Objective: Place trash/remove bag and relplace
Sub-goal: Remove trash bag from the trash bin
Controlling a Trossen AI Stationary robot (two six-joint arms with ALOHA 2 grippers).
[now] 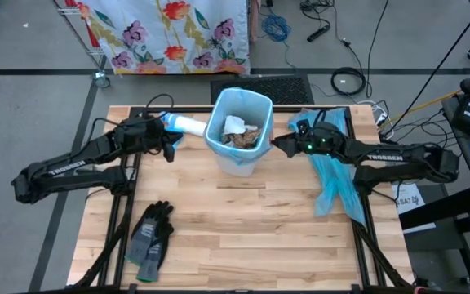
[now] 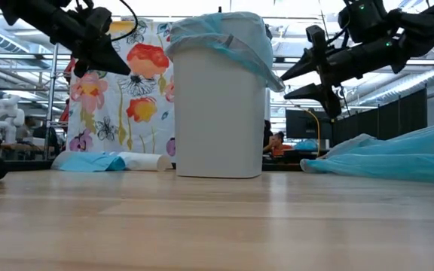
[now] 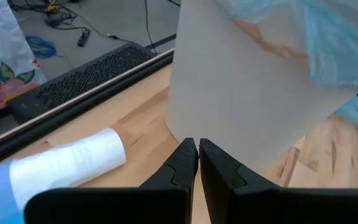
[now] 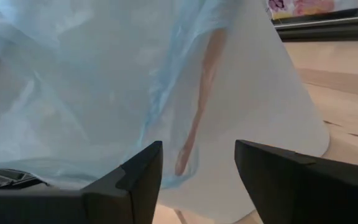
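The right end effector (image 1: pixel 277 145) hangs with its fingers spread apart and nothing between them, level with the upper wall of the white bin (image 1: pixel 239 155), right beside the blue bag liner (image 2: pixel 228 38) folded over the rim; that placing suits a pinch on the liner's overhang, judging by the task of pulling the bag out. The left end effector (image 1: pixel 170 149) hangs on the bin's opposite side, fingers pressed together and empty, near the wall, seemingly placed to steady the bin or just waiting. The trash (image 1: pixel 241 132), brown wads and white scraps, already lies inside the bin. A spare blue bag (image 1: pixel 331 175) lies spread on the worktop (image 1: pixel 243 237) under the right arm, likely the replacement. A white roll (image 1: pixel 188 125) lies behind the left arm, and dark gloves (image 1: pixel 149 237) sit near the front edge
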